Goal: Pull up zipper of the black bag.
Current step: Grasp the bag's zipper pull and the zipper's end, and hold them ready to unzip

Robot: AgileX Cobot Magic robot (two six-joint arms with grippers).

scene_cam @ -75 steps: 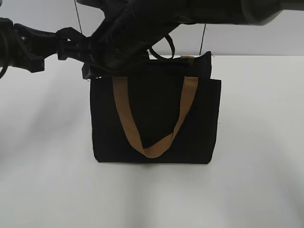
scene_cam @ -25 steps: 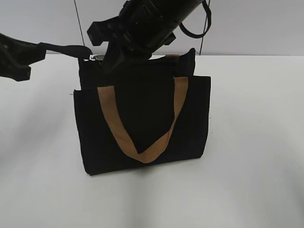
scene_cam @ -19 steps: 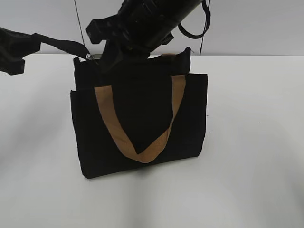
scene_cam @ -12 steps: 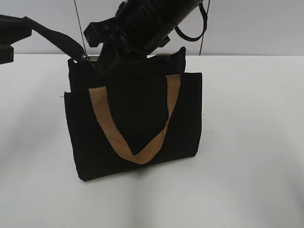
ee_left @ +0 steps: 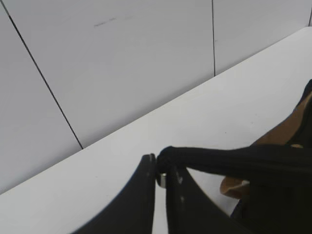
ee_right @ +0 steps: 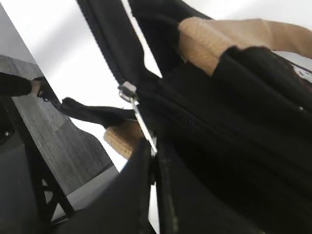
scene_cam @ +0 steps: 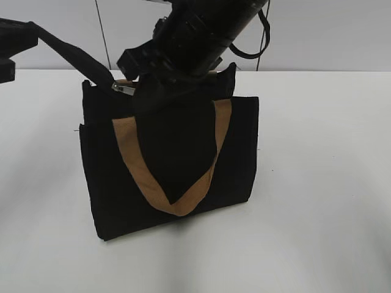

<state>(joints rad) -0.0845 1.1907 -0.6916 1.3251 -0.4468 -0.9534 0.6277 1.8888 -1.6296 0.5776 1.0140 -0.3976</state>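
white table (scene_cam: 317, 183) and grey panelled wall (scene_cam: 330, 36); left gripper (ee_left: 161, 173) clamping bag strap (ee_left: 229, 161), right gripper (ee_right: 153, 161) pinching zipper tab (ee_right: 144, 127)

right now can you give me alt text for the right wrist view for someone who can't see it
Close-up of the right tool, its tips shut on the silvery pull tab of the zipper that runs along the top of the black bag. A tan handle crosses above, and a black strip of the bag stretches away to the left.

Bright, even light; soft shadows on the white table (scene_cam: 330, 183); black bag (scene_cam: 183, 159) detail perhaps lost in darkness
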